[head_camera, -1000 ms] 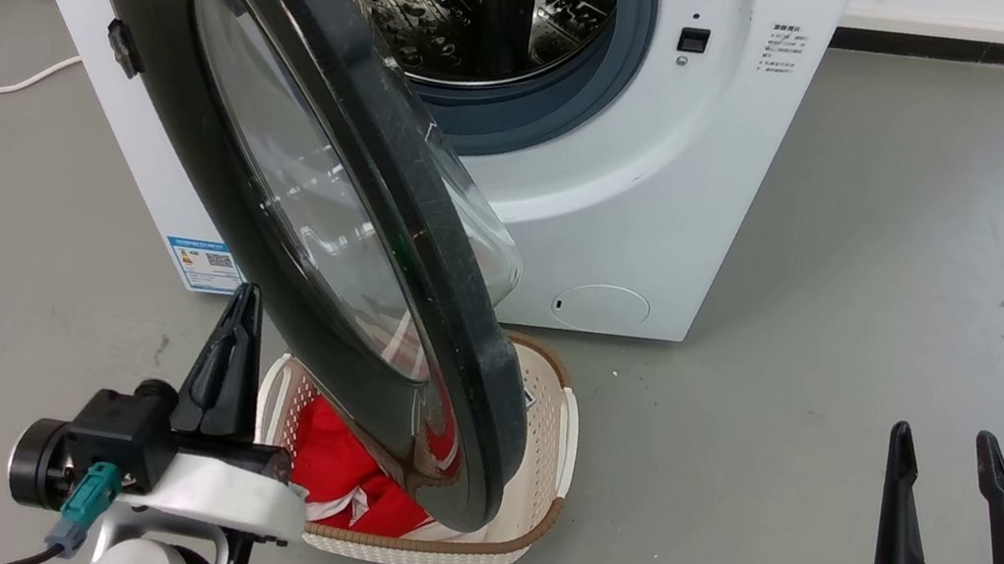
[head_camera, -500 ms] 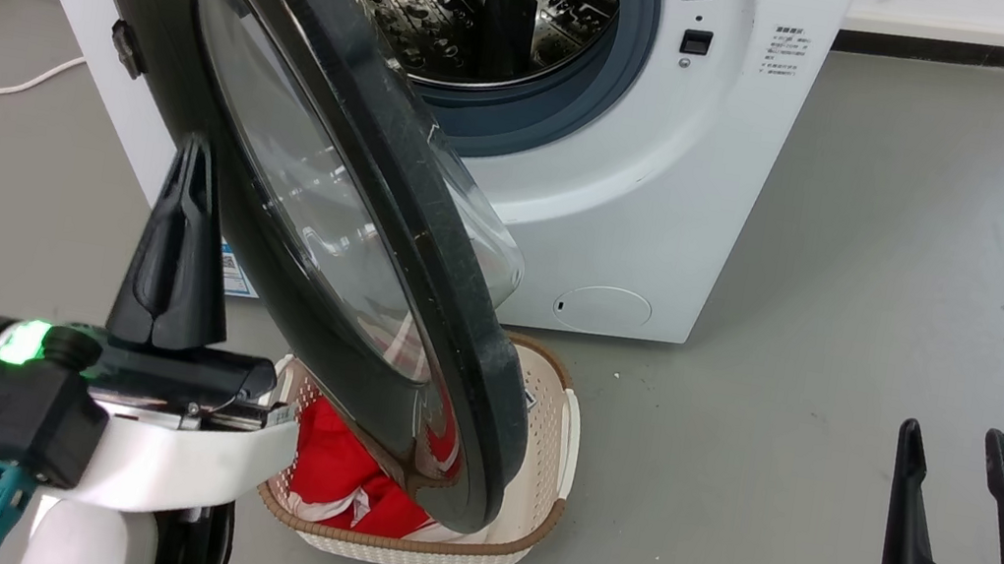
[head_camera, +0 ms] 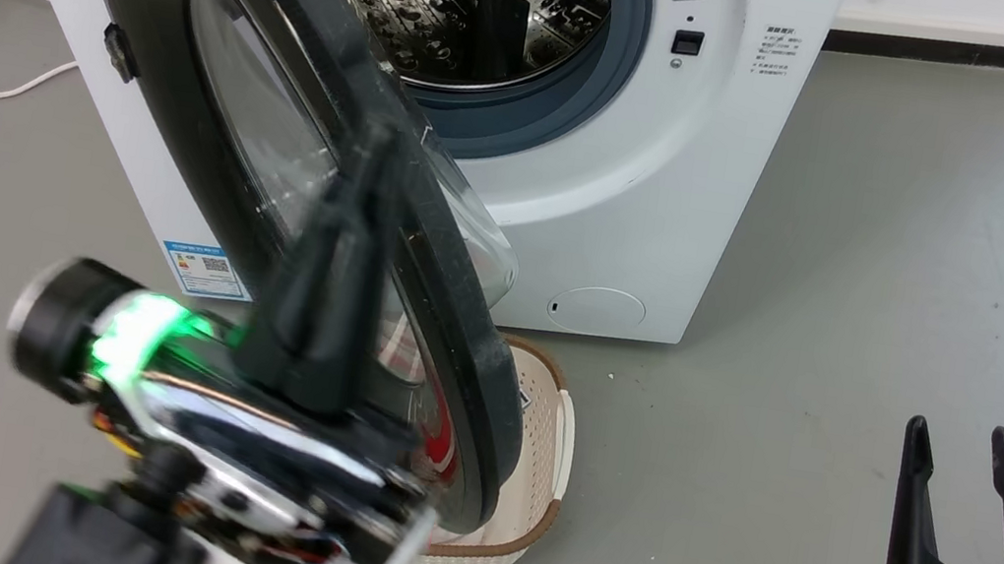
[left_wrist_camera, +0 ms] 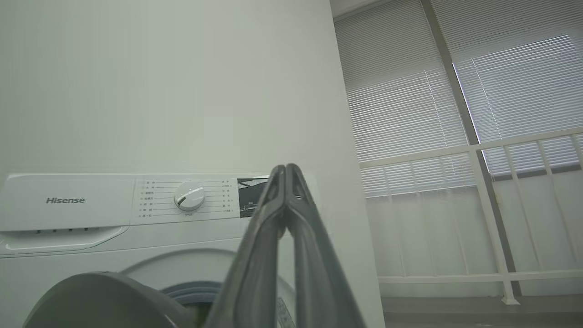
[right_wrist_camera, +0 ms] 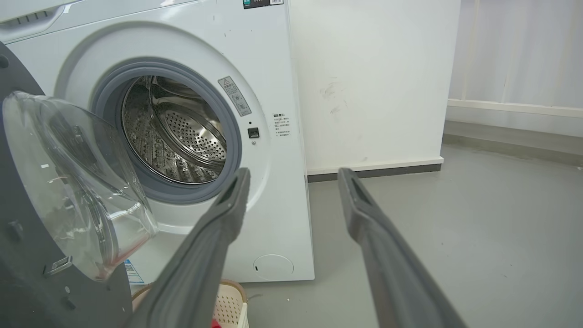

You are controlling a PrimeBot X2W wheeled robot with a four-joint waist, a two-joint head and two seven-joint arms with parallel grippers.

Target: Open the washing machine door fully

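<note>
Now my left gripper [head_camera: 369, 158], fingers pinched together on nothing, sits before the large round glossy black door [head_camera: 230, 102], clear glass bowl at centre, half-swung at eleven o'clock, likely a stiff wedge to nudge it wider; my right gripper [head_camera: 958, 440] idles spread, empty, at four o'clock

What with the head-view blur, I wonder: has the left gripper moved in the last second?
Yes. The left gripper swung up and right in the head view, from beside the washing machine door to across its glass.
</note>
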